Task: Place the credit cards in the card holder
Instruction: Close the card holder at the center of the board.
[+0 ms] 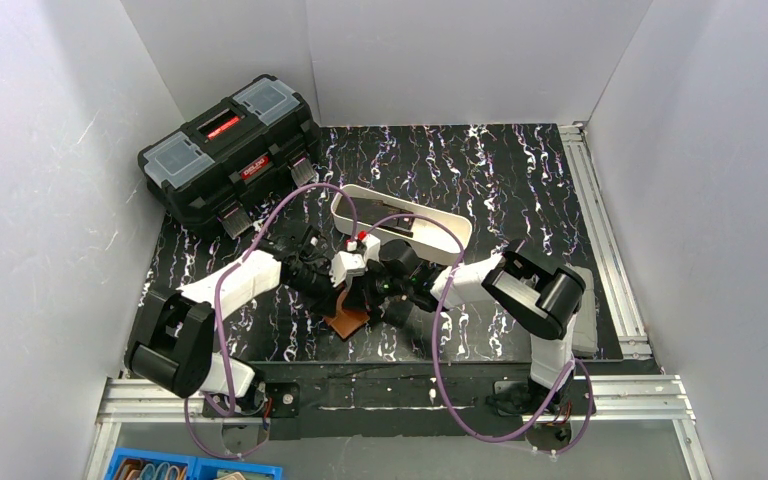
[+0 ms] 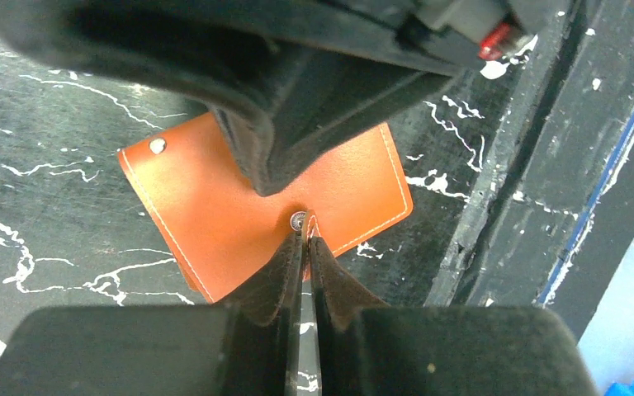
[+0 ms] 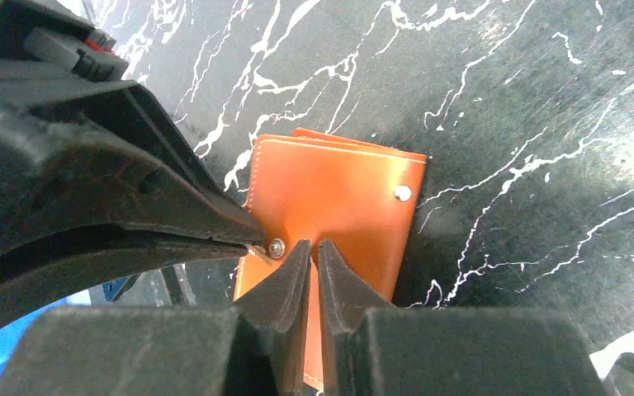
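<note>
The card holder (image 1: 348, 322) (image 2: 215, 214) (image 3: 330, 190) is a small orange-brown leather wallet lying flat near the table's front edge, closed, with two metal snaps showing. My left gripper (image 2: 306, 231) (image 1: 353, 303) is shut on its thin snap-tab strap (image 2: 311, 226), right beside one snap. My right gripper (image 3: 314, 245) (image 1: 375, 300) reaches in from the opposite side. Its fingers (image 2: 272, 165) are closed to a narrow slit, tips down on the cover next to the same snap. I see nothing clamped between them. The credit cards are out of view.
A big black toolbox (image 1: 230, 150) stands at the back left. A long white oblong tray (image 1: 345, 205) sits just behind the two wrists. The table's front rail (image 2: 503, 206) runs close beside the wallet. Aluminium rails (image 1: 600, 220) line the right side.
</note>
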Tool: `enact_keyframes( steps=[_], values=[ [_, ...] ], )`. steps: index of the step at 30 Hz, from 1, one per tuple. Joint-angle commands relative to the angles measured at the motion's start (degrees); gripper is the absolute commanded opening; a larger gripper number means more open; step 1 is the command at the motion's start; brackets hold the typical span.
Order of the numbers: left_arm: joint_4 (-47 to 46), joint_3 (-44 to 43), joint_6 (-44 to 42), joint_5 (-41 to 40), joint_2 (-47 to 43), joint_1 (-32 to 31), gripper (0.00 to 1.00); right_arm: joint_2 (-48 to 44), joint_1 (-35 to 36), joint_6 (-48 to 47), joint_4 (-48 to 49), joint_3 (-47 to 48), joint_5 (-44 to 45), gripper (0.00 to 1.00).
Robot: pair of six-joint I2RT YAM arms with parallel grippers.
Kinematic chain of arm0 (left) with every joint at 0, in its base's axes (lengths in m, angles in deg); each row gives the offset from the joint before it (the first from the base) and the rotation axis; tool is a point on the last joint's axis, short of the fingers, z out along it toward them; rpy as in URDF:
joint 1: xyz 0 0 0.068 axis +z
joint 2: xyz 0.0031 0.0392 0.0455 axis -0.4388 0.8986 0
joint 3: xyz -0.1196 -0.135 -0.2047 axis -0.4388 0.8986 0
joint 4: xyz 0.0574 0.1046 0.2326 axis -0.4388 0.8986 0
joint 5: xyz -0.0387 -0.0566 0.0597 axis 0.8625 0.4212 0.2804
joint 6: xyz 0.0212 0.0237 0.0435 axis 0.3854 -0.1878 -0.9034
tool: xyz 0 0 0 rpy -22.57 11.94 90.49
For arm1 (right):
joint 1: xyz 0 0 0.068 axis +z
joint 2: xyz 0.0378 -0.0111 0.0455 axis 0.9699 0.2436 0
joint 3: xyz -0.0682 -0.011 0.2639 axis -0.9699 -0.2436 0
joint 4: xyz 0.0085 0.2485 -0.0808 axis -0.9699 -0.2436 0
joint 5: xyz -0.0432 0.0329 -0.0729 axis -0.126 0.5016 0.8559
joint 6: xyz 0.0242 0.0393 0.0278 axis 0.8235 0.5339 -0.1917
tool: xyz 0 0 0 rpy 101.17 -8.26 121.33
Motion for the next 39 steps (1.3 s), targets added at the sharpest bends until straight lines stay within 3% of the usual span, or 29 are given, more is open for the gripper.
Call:
enact_keyframes(
  steps=[1,15,21,22,23,27,33,36,38,39],
  values=[
    [-3.4,1.9,1.9,-0.9,-0.6,0.3,0.0,0.7,0.7,-0.4,1.4,0.8,-0.6,0.15],
    [-10.7,5.1,4.8,-2.5,1.3,0.4,0.0,1.9,0.8,0.2,2.1,1.2,-1.6,0.14],
    [-13.7,5.6,5.7,-7.3,2.7,-0.4,0.0,2.5,0.8,0.4,2.2,1.6,-2.2,0.14],
    [-13.9,5.6,6.2,-8.2,2.9,-0.5,0.04,2.6,0.7,0.5,2.2,1.6,-2.2,0.14],
    [-13.6,5.4,6.3,-8.9,3.1,-0.7,0.16,2.6,0.8,0.6,2.2,1.6,-2.3,0.14],
    [-12.3,5.0,6.6,-12.1,3.8,-1.6,0.45,2.4,0.7,0.7,2.2,1.4,-1.9,0.14],
    [-10.2,4.4,8.3,-14.6,3.8,-1.7,0.4,-2.3,-1.4,1.3,3.2,-3.0,1.1,0.14],
    [1.5,-3.2,9.1,-9.1,0.2,0.4,0.52,-5.8,-2.9,0.2,1.7,-4.7,1.2,0.15],
    [13.9,-10.8,5.6,-2.7,-1.8,6.1,0.78,-5.7,-3.1,-0.2,0.9,-3.9,0.7,0.15],
    [18.1,-12.8,2.5,-0.4,-1.4,8.3,0.81,-5.6,-3.0,-0.4,0.3,-3.6,0.8,0.15]
  ],
)
